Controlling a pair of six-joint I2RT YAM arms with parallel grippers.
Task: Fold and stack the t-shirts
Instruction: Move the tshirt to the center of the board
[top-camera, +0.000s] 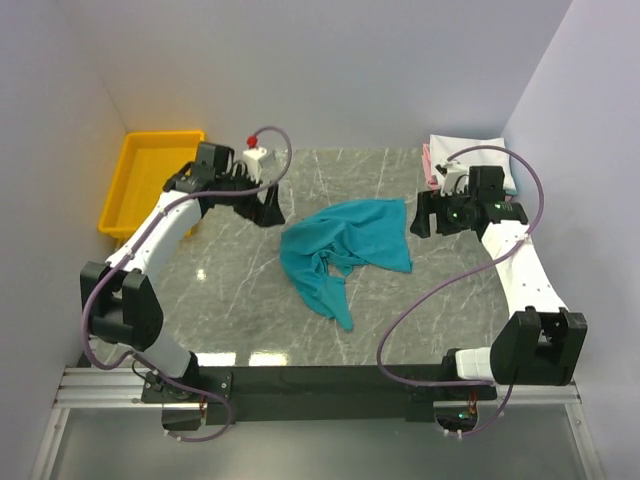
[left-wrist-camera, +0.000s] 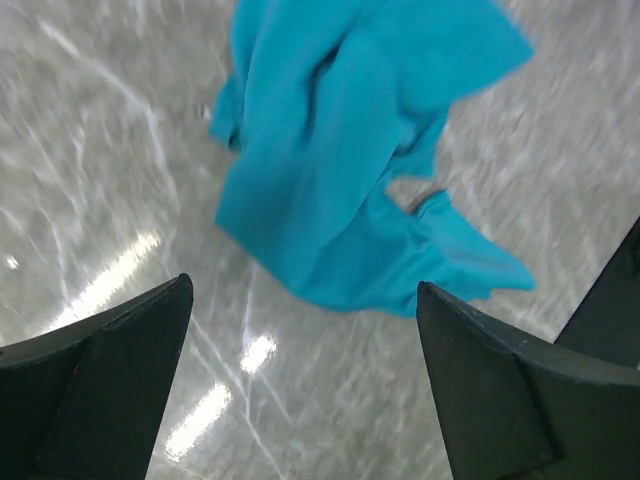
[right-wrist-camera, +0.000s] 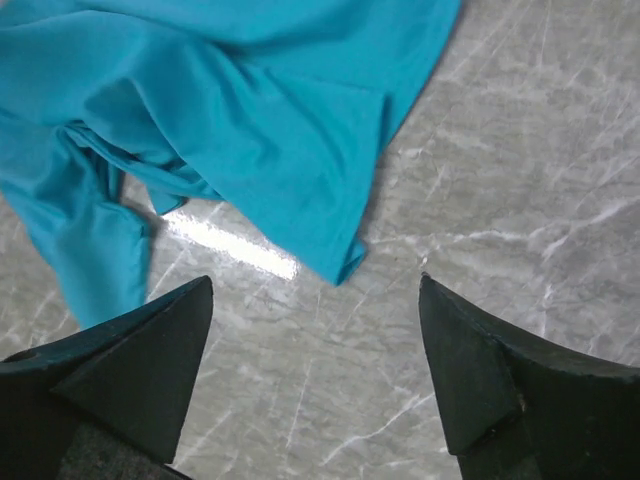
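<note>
A teal t-shirt (top-camera: 342, 247) lies crumpled and loose in the middle of the grey marble table; it also fills the upper part of the left wrist view (left-wrist-camera: 350, 170) and the right wrist view (right-wrist-camera: 230, 120). My left gripper (top-camera: 268, 208) hovers just left of the shirt, open, with nothing between its fingers (left-wrist-camera: 100, 390). My right gripper (top-camera: 425, 215) hovers just right of the shirt, open and empty too (right-wrist-camera: 315, 330). Folded white and pink t-shirts (top-camera: 470, 160) are stacked at the back right, partly hidden by the right arm.
A yellow plastic bin (top-camera: 145, 180) stands at the back left, beside the left arm. White walls close the table in at the back and on both sides. A dark rail (top-camera: 320, 380) carries both arm bases along the near edge.
</note>
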